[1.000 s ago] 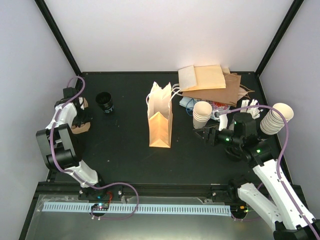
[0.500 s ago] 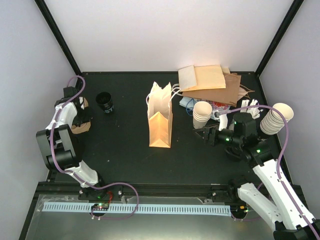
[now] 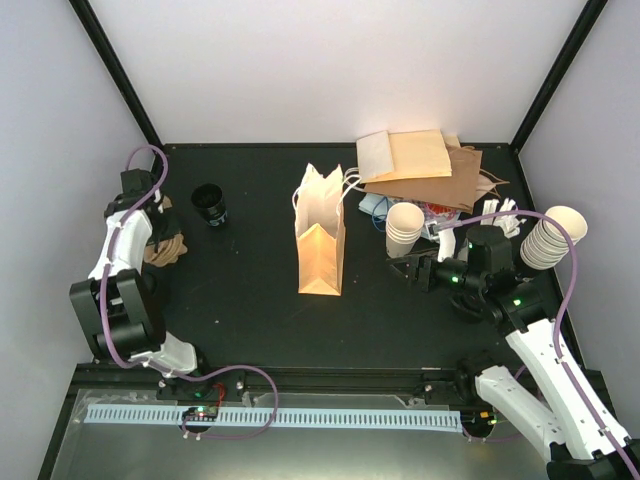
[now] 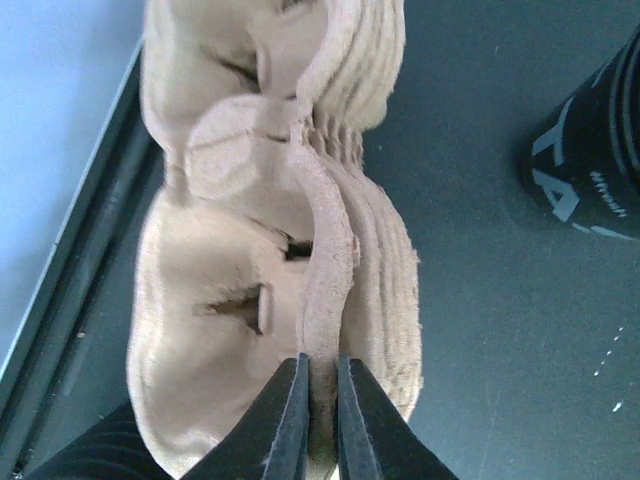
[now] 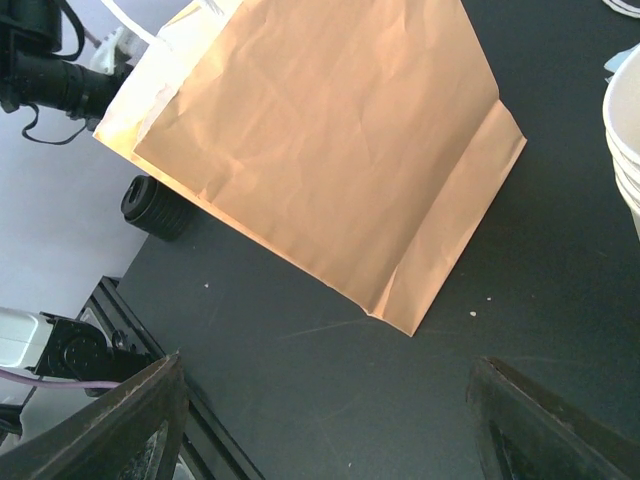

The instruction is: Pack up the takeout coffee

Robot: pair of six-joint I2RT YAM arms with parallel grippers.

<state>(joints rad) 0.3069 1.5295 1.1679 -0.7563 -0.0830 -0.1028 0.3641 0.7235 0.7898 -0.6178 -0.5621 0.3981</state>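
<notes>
the left gripper (image 4: 320,378) is pinched on a raised edge of a pulp tray (image 4: 240,250). its two dark fingers (image 4: 283,420) press the thin brown rim from either side, with only the rim between them. that tray belongs to a nested stack whose ribbed edges fan out just beyond and to the right of the fingers. the stack sits by the table's (image 3: 240,300) left border, and the pale wall is just to the gripper's left.

the cup (image 3: 210,205) stands upright on the table, ahead and to the right of the left gripper, apart from the trays and touched by nothing. in the wrist view only its dark side with pale lettering shows at the right edge. from above, its round black lid faces up.

the right gripper (image 5: 330,410) is spread wide, with one finger at each lower corner of its own view, and it holds nothing. the bag (image 3: 320,245) stands upright straight ahead of it, near but not touching, with its creased brown side toward the fingers and its mouth open at the top. the cup lies past the bag from this gripper. a stack of cream cups (image 3: 404,228) is just beside the right gripper, and another stack (image 3: 550,238) is behind its wrist. a pile of flat bags (image 3: 425,165) lies farther back.
</notes>
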